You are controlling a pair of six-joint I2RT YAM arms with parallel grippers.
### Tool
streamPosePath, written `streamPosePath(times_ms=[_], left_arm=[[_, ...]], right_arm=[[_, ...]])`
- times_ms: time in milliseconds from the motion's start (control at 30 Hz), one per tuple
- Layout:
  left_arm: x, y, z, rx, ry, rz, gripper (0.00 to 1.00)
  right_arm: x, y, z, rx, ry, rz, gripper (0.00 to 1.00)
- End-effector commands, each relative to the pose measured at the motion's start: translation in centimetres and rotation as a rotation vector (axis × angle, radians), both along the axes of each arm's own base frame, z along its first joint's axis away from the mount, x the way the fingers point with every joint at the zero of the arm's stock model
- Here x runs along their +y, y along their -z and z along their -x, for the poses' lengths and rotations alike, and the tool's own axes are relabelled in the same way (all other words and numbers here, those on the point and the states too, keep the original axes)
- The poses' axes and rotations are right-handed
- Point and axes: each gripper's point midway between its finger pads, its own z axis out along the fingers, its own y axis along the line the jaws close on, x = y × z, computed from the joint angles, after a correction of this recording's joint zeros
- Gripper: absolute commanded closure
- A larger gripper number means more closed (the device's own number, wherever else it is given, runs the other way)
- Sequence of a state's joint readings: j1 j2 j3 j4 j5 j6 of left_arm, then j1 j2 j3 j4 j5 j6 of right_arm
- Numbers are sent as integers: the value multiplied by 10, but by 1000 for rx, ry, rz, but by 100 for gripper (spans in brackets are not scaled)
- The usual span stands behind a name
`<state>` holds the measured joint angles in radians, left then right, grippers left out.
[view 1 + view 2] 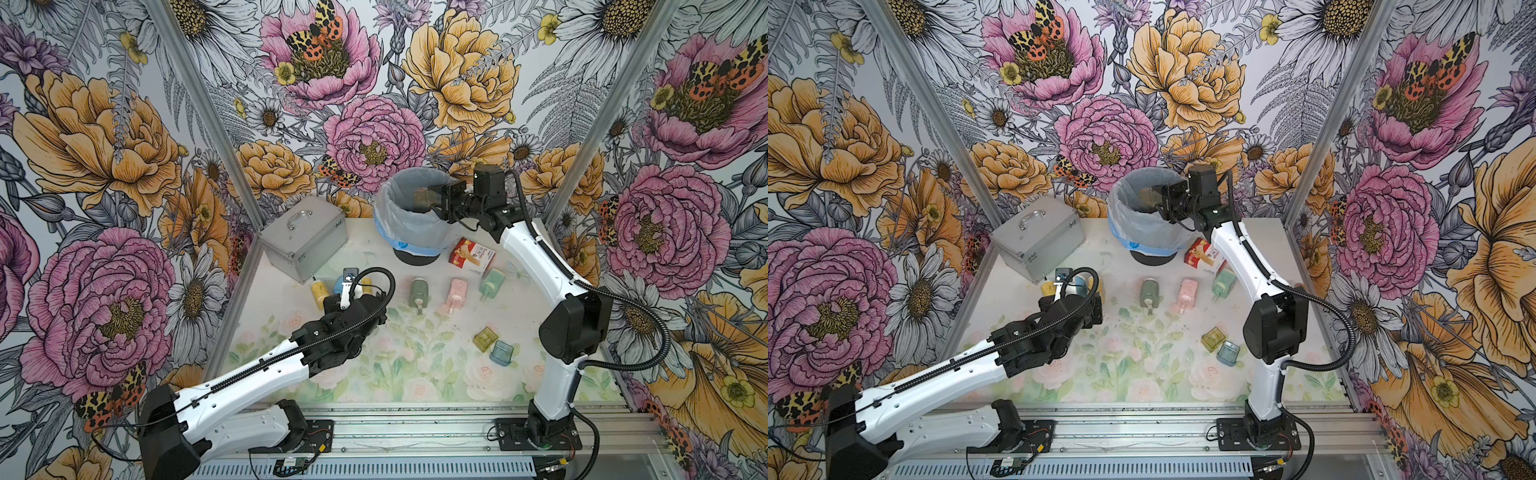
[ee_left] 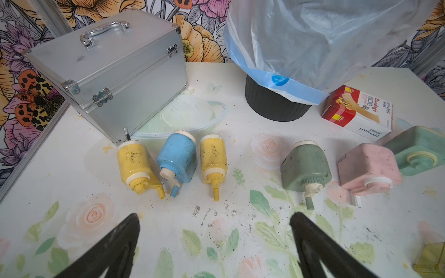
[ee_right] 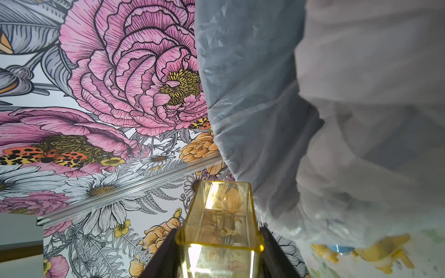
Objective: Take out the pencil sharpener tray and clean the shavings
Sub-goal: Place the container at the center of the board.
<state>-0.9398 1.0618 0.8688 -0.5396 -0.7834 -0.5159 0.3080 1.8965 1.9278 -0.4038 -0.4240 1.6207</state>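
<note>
**So, right gripper (image 3: 219,252) is clamped on a see-through yellow plastic sharpener tray (image 3: 218,216)**

Its two black fingers (image 3: 166,257) squeeze the tray's side walls. In both top views the tray hangs over the mouth of the black ribbed bin (image 1: 415,258), which is lined with a thin cloudy plastic bag (image 1: 395,220) with a blue hem. The tray's a glossy little box, clear enough that the wallpaper shows through it.

The left gripper (image 2: 214,223) has its jaws spread wide apart and hangs above the white rose-printed table (image 2: 72,173). Right past the tips are the shavings (image 2: 212,213), tiny dark flecks and crumbs scattered over the print.

Counting time. There are six chunky plastic pencil sharpeners (image 1: 417,291) lying on their sides in a rough row, all grubby and speckled:
- two yellow sharpeners (image 2: 134,161)
- a blue sharpener (image 2: 177,156)
- a dark green sharpener (image 2: 305,168)
- a pink sharpener (image 2: 368,166)
- a mint sharpener (image 2: 419,151)

That's three trays total: the held one, plus a yellow-tinted tray (image 1: 485,338) and a blue-tinted tray (image 1: 500,352) just beside each other on the table near the right arm. There's also one brushed aluminium case (image 1: 305,237) with a curved handle, and one red-and-white cardboard bandage box (image 1: 471,254) just beside the bin.
</note>
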Motion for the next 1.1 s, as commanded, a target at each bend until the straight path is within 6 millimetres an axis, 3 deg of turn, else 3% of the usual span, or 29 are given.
streamPosePath(times_ms=[0,300,500,967,1067], left_arm=[[-14,-5,-6,-22,68,10,1],[-30,-5,-12,-88,129,65,1],[-43,4,-17,-102,191,54,1],[-57,32,-30,-71,239,38,1],[-56,38,-33,-67,242,63,1]], right_arm=[[-7,-34,19,-134,-56,57,87],[-10,-54,31,-314,-162,191,88],[-16,-48,36,-385,-190,314,87],[-6,-54,50,-616,-266,572,86],[-8,-44,55,-626,-279,623,86]])
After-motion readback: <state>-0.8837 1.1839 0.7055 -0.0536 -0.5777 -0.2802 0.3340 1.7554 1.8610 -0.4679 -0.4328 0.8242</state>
